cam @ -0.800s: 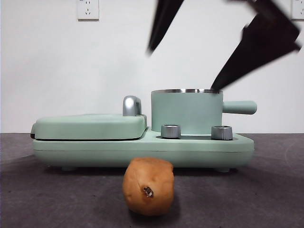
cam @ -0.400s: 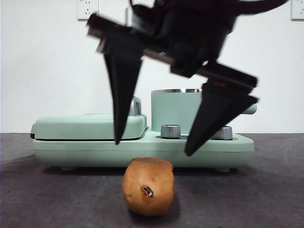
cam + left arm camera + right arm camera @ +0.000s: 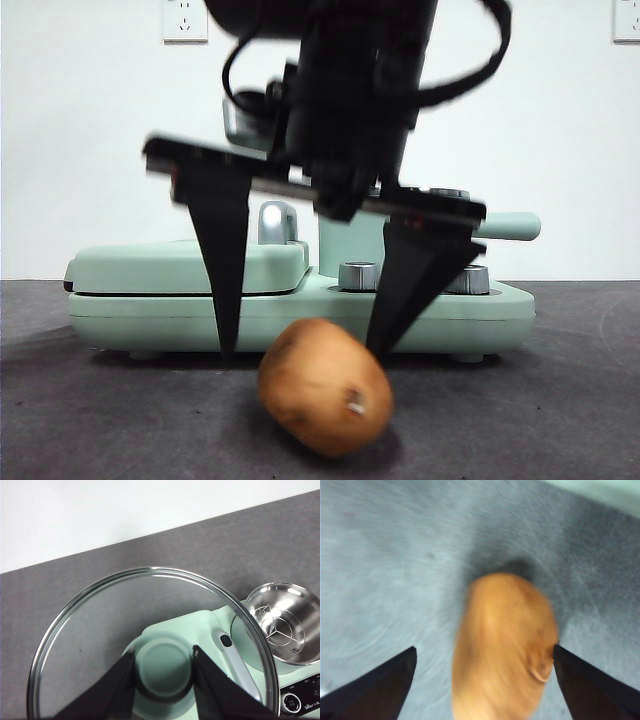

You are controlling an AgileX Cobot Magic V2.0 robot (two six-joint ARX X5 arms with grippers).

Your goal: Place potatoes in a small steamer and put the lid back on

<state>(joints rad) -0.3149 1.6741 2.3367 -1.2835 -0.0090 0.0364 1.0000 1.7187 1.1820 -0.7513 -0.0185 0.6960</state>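
Note:
The orange-brown potato lies on the dark table in front of the cooker; it also fills the right wrist view. My right gripper is open and low over it, one jaw on each side; one jaw tip touches the potato's side. The mint-green pot stands on the cooker behind, partly hidden by the arm, and is open with a steel rack inside. My left gripper is shut on the green knob of the glass lid, held up in the air.
The mint-green cooker base carries two steel dials and the flat griddle cover with its chrome handle. The pot's side handle sticks out to the right. A white wall stands behind.
My right gripper has come down to straddle the potato. The potato has turned and tipped to the right, its dark pit shifting sideways.

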